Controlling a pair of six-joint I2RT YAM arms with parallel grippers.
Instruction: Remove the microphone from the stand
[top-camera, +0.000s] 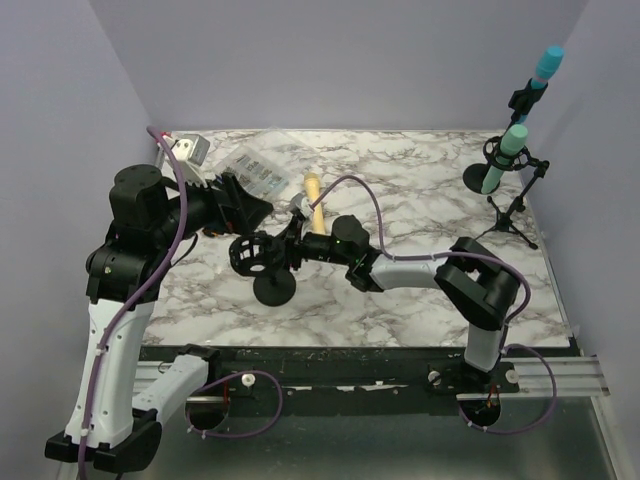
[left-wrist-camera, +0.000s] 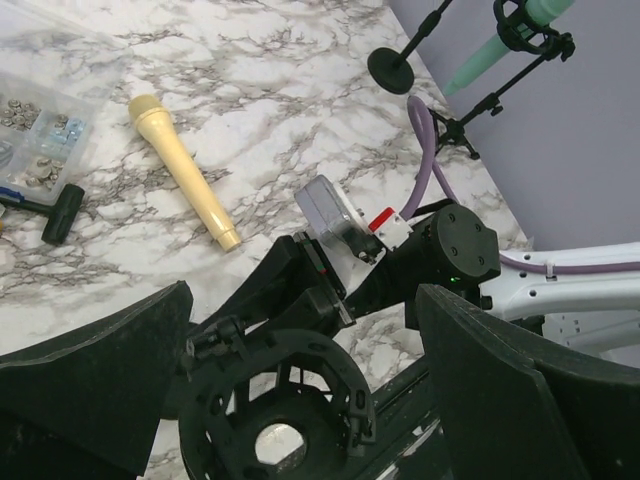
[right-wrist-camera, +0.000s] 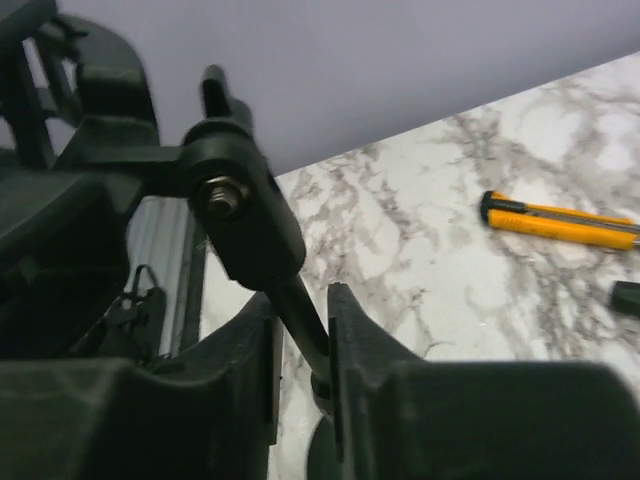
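Note:
The cream microphone lies flat on the marble table, clear of the stand; it also shows in the left wrist view. The small black stand has an empty ring mount, seen close in the left wrist view. My right gripper is closing on the stand's thin rod, the jaws on both sides of it. My left gripper is open and empty, its fingers spread well above and to one side of the ring mount.
Two teal microphones sit in taller stands at the back right. A clear parts case lies at the back left. A yellow utility knife and a black-handled tool lie on the table.

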